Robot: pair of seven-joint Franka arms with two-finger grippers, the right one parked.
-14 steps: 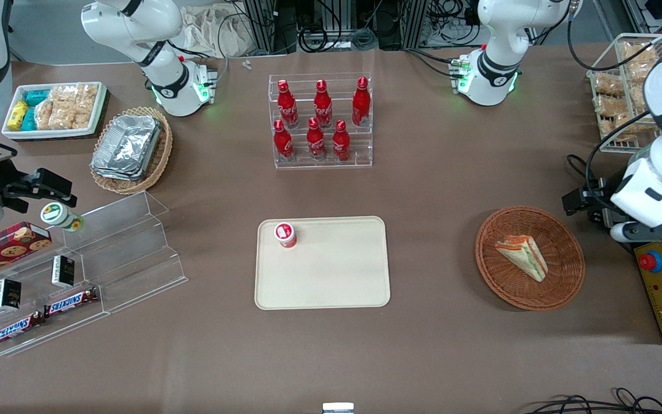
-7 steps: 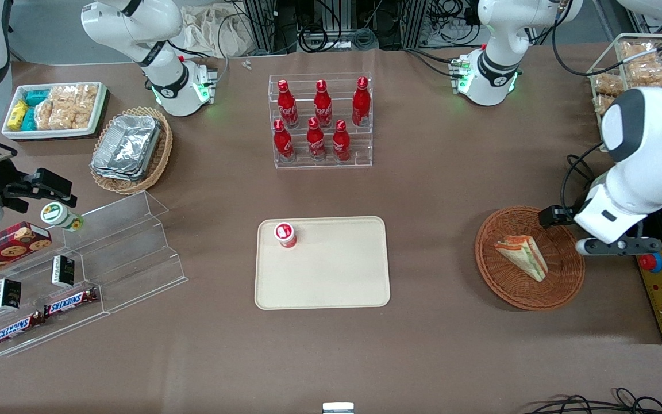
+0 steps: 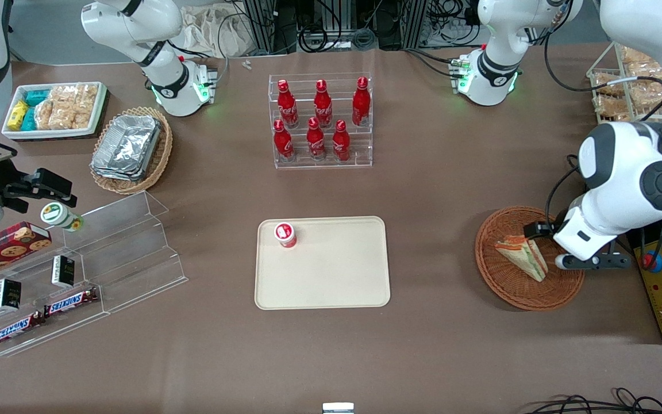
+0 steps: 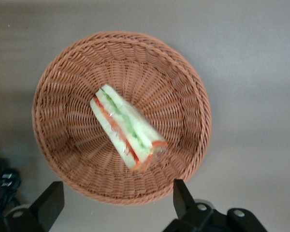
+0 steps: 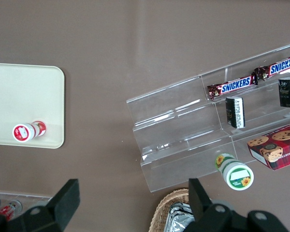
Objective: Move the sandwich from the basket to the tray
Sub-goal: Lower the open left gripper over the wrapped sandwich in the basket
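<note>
Sandwich (image 4: 127, 127) lies on its side in the middle of the round reddish-brown basket (image 4: 193, 92), filling layers of orange-red and green showing along its long edge. Above the basket's rim toward the working arm's end of the table hangs the gripper (image 4: 117, 203), its two fingers (image 4: 50, 203) spread wide, touching nothing. The cream tray (image 3: 337, 276) sits well apart toward the table's middle, with a small red-and-white cup (image 3: 285, 234) standing near one corner of it.
</note>
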